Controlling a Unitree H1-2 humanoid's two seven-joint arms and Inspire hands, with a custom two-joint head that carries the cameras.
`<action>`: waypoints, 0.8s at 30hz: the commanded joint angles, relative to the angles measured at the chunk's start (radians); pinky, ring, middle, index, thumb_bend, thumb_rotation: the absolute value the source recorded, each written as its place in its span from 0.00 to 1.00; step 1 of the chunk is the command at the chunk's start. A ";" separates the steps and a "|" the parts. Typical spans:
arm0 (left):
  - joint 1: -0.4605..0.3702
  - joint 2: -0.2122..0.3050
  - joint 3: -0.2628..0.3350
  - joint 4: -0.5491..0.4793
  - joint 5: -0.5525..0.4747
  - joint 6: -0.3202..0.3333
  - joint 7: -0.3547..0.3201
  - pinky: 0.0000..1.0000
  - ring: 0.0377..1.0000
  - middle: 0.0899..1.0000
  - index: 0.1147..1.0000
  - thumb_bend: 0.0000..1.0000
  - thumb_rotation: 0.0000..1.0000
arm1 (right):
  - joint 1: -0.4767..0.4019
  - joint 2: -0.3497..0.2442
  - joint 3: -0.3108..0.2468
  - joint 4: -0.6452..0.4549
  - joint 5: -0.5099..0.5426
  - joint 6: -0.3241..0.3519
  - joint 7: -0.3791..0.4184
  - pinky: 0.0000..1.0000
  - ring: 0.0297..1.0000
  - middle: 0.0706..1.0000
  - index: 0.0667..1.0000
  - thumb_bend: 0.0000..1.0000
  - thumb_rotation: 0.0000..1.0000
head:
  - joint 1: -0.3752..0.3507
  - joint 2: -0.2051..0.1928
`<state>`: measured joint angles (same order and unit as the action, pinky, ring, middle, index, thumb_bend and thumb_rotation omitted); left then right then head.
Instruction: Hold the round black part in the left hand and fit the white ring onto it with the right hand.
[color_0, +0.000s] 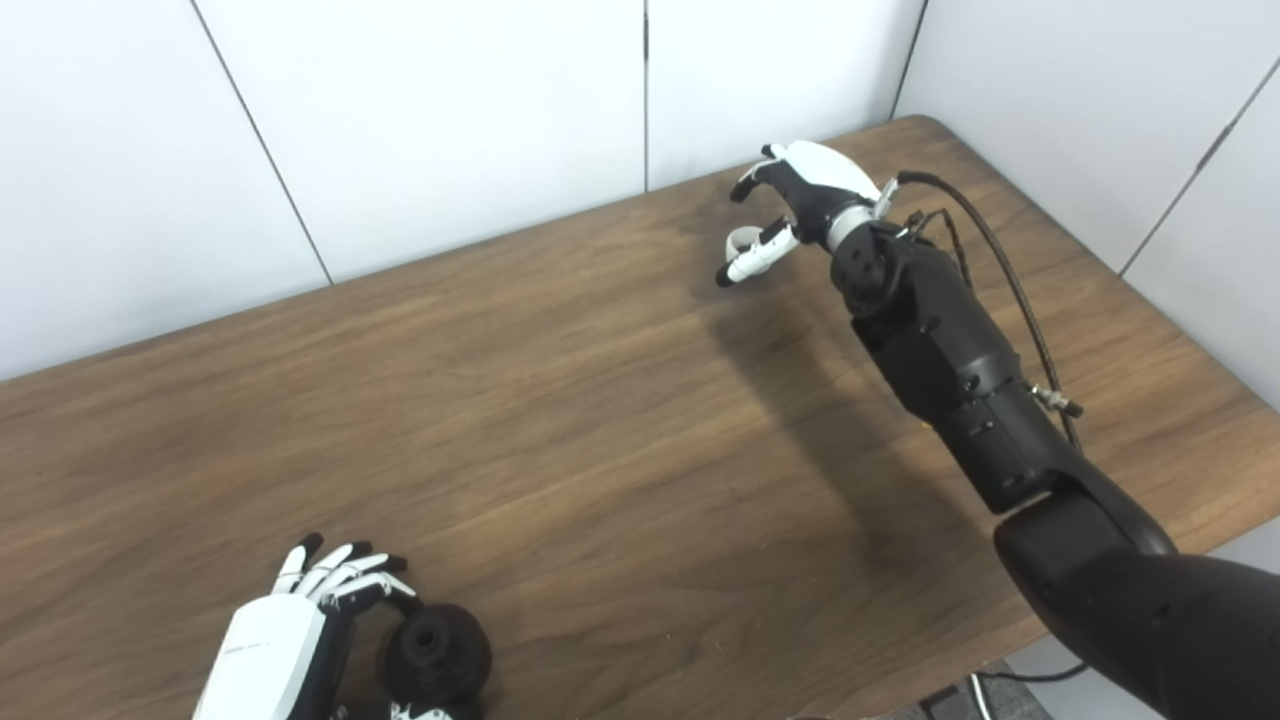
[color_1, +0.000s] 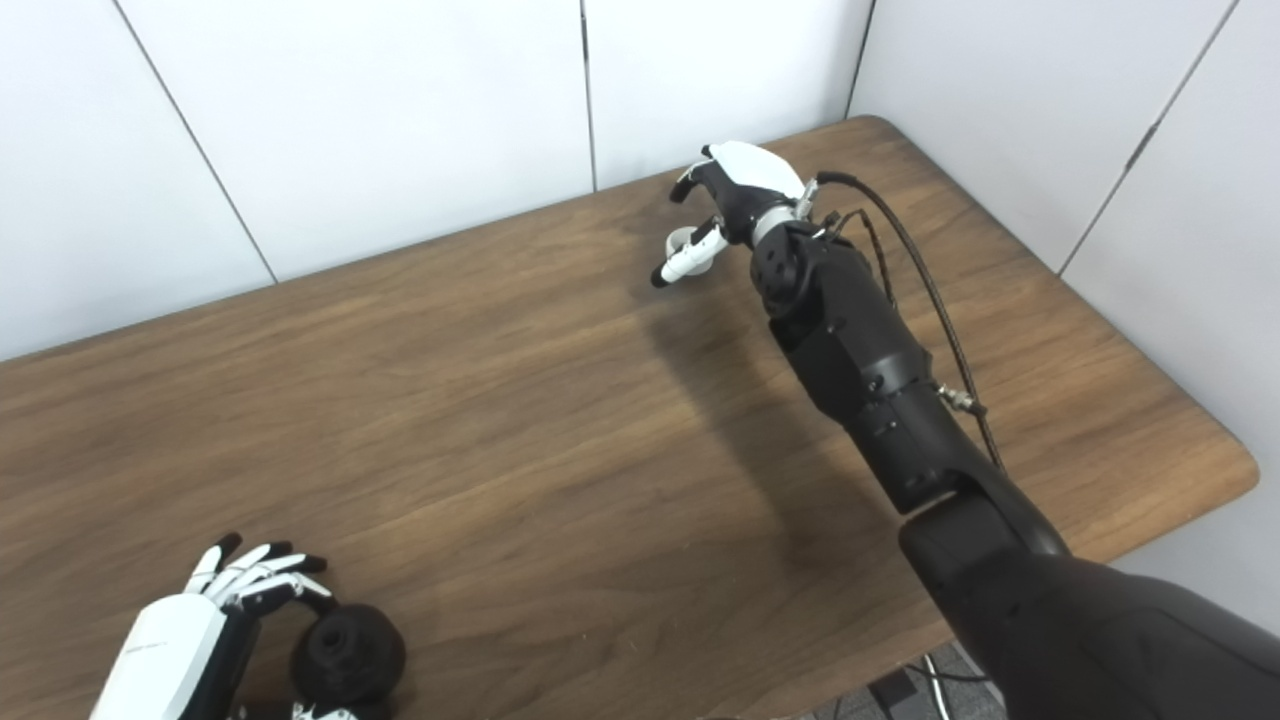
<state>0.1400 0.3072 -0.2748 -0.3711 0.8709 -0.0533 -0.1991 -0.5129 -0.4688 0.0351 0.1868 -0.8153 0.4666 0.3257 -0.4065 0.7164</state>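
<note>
Round black part (color_0: 437, 653) in left hand (color_0: 290, 630); white ring (color_0: 741, 240) under right hand (color_0: 800, 205).

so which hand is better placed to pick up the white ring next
The right. The right hand is already at the white ring near the table's far edge, fingers open and thumb over it. The left hand is at the near edge beside the round black part, far from the ring.

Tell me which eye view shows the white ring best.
The left eye view: the white ring appears slightly larger there, beside the right robot hand. The right eye view shows the same ring, smaller and partly hidden by that hand's fingers.
</note>
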 joint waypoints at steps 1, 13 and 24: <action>0.002 0.007 0.006 -0.025 0.010 0.001 -0.002 1.00 0.88 0.76 0.42 0.52 0.05 | -0.064 -0.023 -0.007 -0.001 -0.028 0.003 -0.002 0.99 1.00 1.00 0.72 0.87 0.28 | 0.001 0.001; 0.004 0.011 0.009 -0.025 0.007 -0.010 0.004 0.99 0.88 0.76 0.42 0.52 0.05 | -0.076 -0.020 -0.033 0.030 -0.065 0.003 0.032 1.00 1.00 1.00 0.72 0.85 0.28 | 0.001 0.004; 0.007 0.009 0.012 -0.030 -0.002 -0.006 -0.003 0.99 0.87 0.76 0.42 0.52 0.05 | -0.070 -0.019 -0.039 0.045 -0.088 0.003 0.043 1.00 1.00 1.00 0.71 0.86 0.29 | -0.001 0.007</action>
<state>0.1463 0.3073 -0.2704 -0.3760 0.8685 -0.0538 -0.2017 -0.5325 -0.4683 0.0072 0.2488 -0.8861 0.4668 0.3724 -0.4065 0.7225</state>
